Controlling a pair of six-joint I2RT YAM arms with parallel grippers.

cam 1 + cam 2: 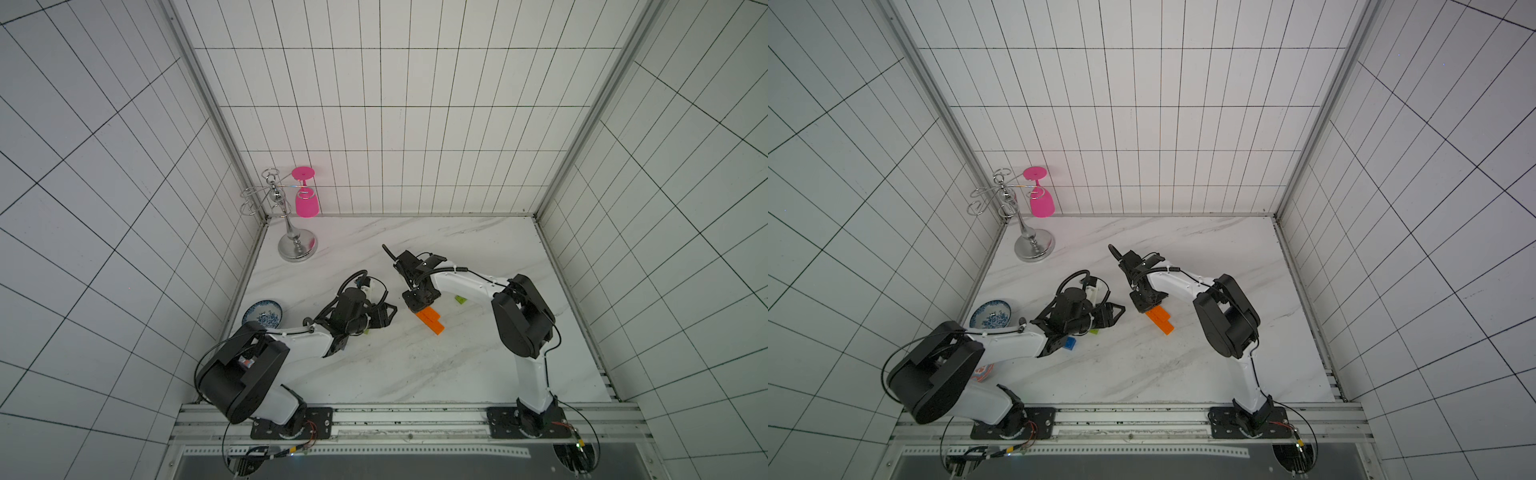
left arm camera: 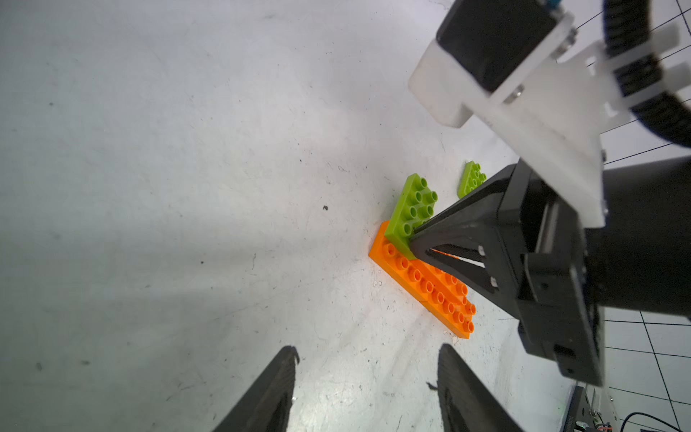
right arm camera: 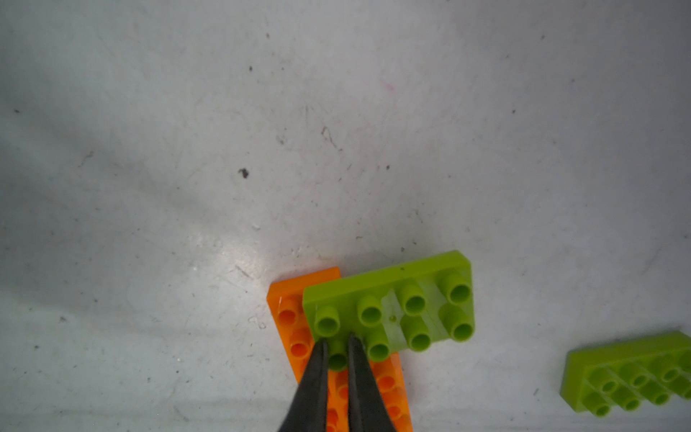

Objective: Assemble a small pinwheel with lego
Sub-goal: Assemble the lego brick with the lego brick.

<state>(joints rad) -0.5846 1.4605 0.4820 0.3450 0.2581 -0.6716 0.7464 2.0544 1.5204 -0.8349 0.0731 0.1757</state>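
Note:
The pinwheel's orange stepped stem (image 3: 289,299) lies flat on the marble table, seen in both top views (image 1: 432,322) (image 1: 1160,321). A lime-green brick (image 3: 396,299) sits crosswise on its far end. My right gripper (image 3: 337,342) is shut, pinching one stud of that green brick. My left gripper (image 2: 369,349) is open and empty, low over the table just left of the stem. A loose green brick (image 3: 632,370) lies beside the right arm. Another green brick (image 1: 1094,331) and the blue square (image 1: 1069,344) peek out from under the left wrist.
A chrome glass rack (image 1: 297,245) with a pink glass (image 1: 305,199) hanging from it stands at the back left. A blue-patterned dish (image 1: 262,316) rests by the left wall. Tiled walls enclose the table on three sides.

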